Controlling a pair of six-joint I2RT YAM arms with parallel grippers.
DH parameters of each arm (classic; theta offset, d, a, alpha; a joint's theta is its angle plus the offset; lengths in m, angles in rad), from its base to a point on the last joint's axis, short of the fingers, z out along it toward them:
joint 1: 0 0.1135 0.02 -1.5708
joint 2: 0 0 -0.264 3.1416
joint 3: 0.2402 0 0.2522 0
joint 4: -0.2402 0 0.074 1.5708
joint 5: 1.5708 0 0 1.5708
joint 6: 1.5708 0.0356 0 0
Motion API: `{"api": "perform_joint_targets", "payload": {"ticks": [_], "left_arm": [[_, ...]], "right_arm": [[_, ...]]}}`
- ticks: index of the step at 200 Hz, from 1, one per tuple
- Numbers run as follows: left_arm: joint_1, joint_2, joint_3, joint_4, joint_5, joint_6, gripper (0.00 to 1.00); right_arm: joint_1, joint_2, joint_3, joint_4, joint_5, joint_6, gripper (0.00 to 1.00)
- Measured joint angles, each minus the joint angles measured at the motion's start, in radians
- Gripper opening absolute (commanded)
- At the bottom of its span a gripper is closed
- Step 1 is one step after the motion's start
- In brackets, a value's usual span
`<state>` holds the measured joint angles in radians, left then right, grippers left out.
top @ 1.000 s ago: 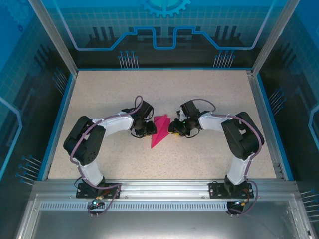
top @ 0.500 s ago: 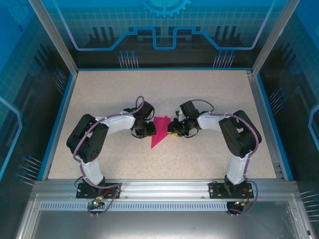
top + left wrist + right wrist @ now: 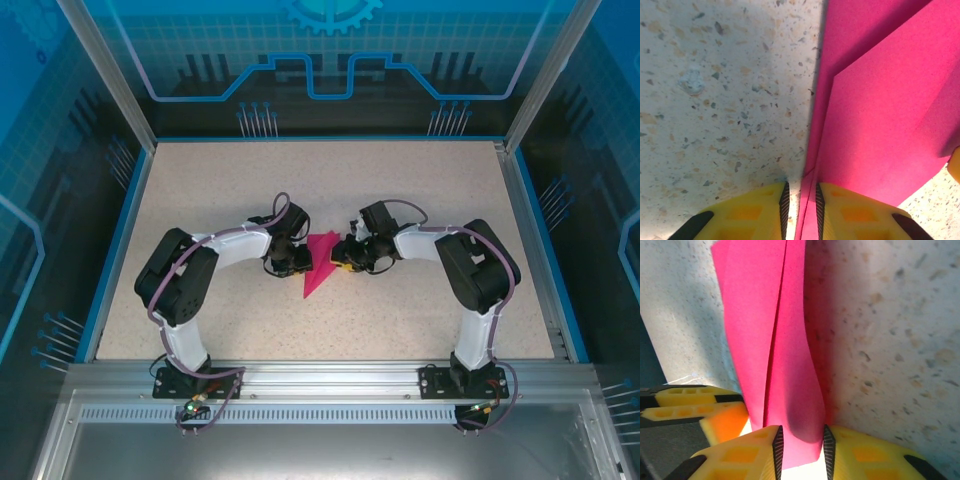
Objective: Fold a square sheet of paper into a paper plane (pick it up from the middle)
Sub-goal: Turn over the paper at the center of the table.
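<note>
Two yellow-fingered grippers have a single piece of magenta paper between them, held only by the left one. In the left wrist view, the left gripper (image 3: 800,192) has its fingers almost together, and a thin edge of the paper plane (image 3: 880,100) runs into the narrow slit between them, so it is gripped there. Ahead of those fingers and to their right, the paper spreads in flat overlapping layers with a straight fold edge. Ahead and to their left lies the bare speckled table (image 3: 715,100). In the right wrist view, the right gripper (image 3: 801,437) is part open at the paper. A folded band of it lies loose at the gap between the two fingers and rises ahead of them, slightly bowed, with a crease along its length. The other gripper's yellow fingers lie just to its left, past the paper. From above, the two grippers face each other across the plane, one at each long side of its wider part. The plane's point reaches back toward the arm bases, past both sets of fingers. Farther out, a blue rim (image 3: 330,138) borders the table.
</note>
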<state>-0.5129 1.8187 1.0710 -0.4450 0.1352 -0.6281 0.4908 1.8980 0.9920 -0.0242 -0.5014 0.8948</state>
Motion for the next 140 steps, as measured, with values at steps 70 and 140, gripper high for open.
{"api": "perform_joint_targets", "payload": {"ticks": [70, 140], "left_arm": [[0.000, 0.000, 0.000, 0.001, 0.000, -0.001, 0.24], [0.002, -0.001, 0.000, 0.001, 0.003, -0.002, 0.25]], "right_arm": [[0.002, 0.006, 0.000, 0.080, -0.031, 0.031, 0.39], [0.027, 0.053, 0.026, 0.126, -0.031, 0.048, 0.34]]}}
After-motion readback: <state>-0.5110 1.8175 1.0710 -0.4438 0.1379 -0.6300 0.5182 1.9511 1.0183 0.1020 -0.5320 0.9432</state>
